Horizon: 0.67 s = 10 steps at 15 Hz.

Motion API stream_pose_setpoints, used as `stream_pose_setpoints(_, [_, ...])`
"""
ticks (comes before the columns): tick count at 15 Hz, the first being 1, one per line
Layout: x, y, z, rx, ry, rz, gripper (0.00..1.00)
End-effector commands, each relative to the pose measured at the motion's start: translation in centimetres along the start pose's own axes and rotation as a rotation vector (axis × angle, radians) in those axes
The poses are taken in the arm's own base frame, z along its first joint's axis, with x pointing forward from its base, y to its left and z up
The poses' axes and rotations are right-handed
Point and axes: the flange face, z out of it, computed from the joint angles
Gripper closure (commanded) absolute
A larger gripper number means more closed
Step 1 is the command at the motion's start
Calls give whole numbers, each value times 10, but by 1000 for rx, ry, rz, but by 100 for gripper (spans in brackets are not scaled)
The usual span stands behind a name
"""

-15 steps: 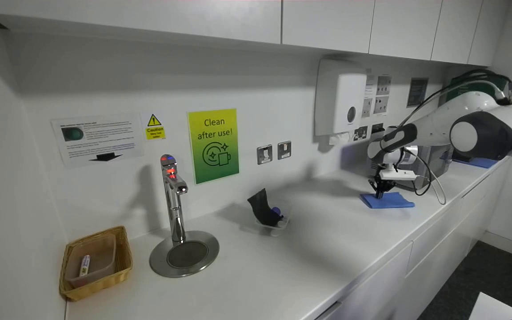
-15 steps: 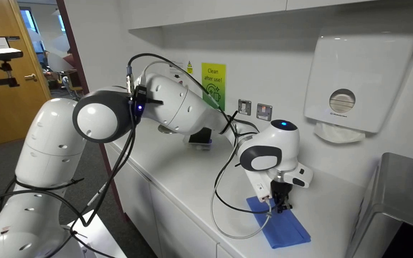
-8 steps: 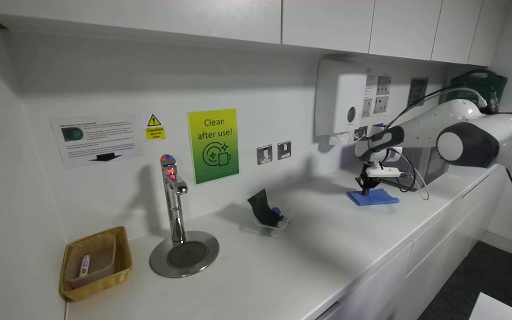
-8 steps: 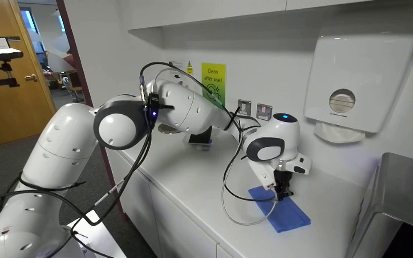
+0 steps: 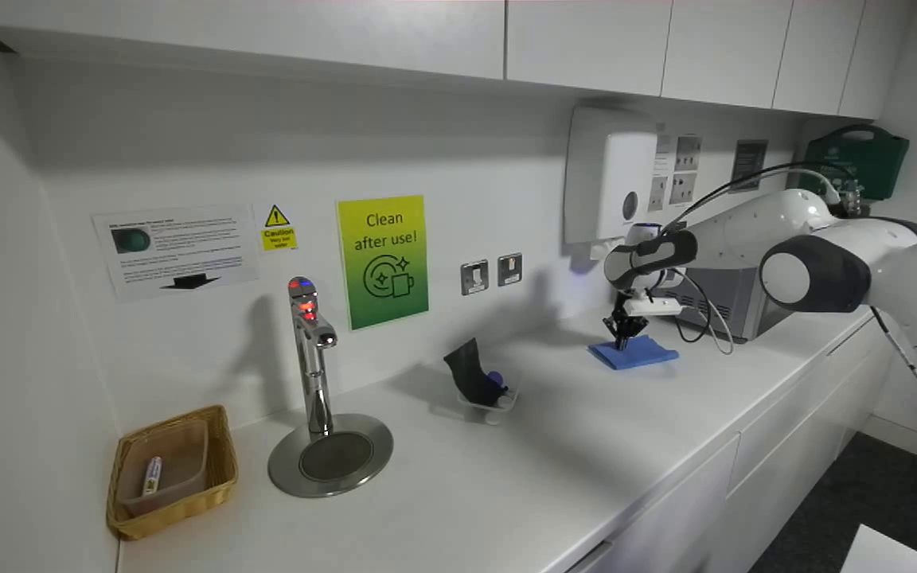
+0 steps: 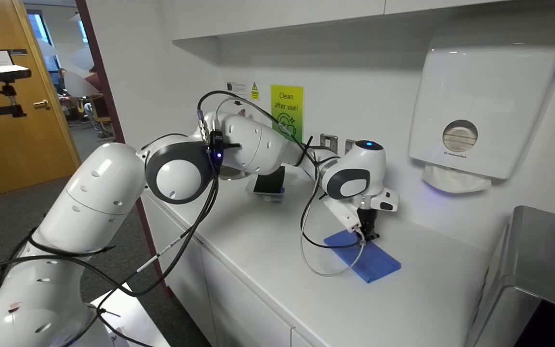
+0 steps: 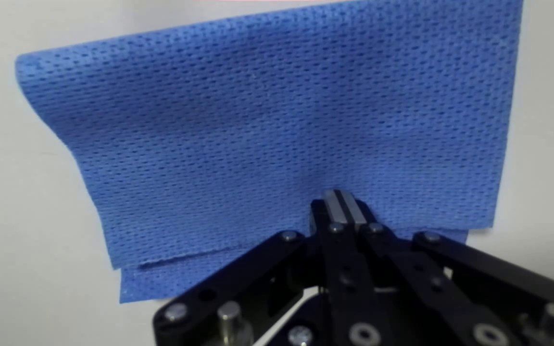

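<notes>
Condition of my gripper (image 7: 342,206): narrow, its two fingers side by side with only a thin dark line between them. The tips appear to rest on the blue cloth (image 7: 258,144). I find no fabric visible between the pads; whether a sliver is nipped underneath, I cannot tell.

Location: in both exterior views the cloth lies on the white counter (image 5: 458,493), below my wrist. In an exterior view it sits between a clear container (image 6: 268,196) and a grey appliance (image 6: 547,250), apart from both.

Handling, in my judgement: light, soft and limp, not fragile, likely to slide or ruck under sideways pressure on so smooth a surface. I rate the rounded fold (image 7: 113,54) the best hold, as it offers some bulk; the free edge beside my fingers looks flat and harder to pinch.

Appearance: plain blue, marked with rows of small dark dimples or perforations. It is doubled over, the lower layer (image 7: 161,282) jutting slightly past the upper. One side curves inward; shallow ripples cross the top.
</notes>
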Motion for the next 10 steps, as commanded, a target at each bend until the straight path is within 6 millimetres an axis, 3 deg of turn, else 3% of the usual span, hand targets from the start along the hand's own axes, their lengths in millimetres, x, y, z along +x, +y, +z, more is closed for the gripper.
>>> stream_pose_setpoints(1, [6, -39, -5, -9, -19, -36, 100])
stream_pose_setpoints(5, [2, -85, -2, -3, -27, -92, 100])
stream_pose_setpoints(10, [-4, -123, 3, 15, -40, -146, 100])
